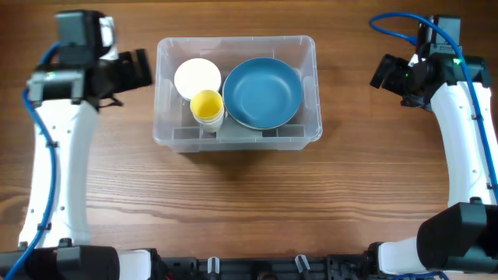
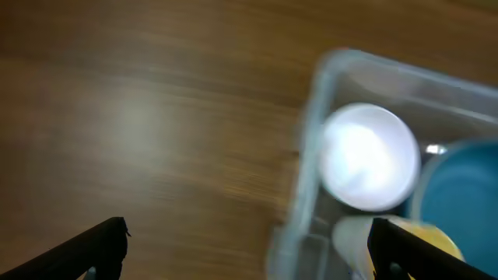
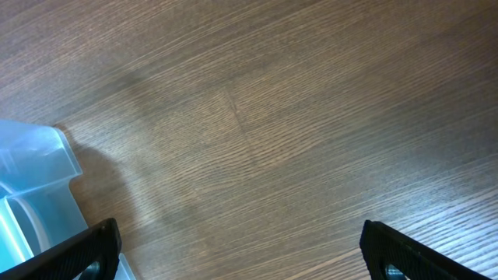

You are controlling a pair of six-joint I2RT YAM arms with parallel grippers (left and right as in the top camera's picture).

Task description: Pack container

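My left gripper was spread open and empty, just beside the left wall of the container. My right gripper was also open and empty, well apart from the right wall. The container, a large clear plastic bin, sat on the wooden table between my 2 arms. It held 3 things: a white bowl at the back left, a yellow cup touching the front of that bowl, and a blue bowl filling the right half. I judged the bin light, with thin walls likely to flex and smooth plastic likely to slip. The stiffer rim at the 2 short ends looked the safest hold. Open wood lay on every side, widest in front.
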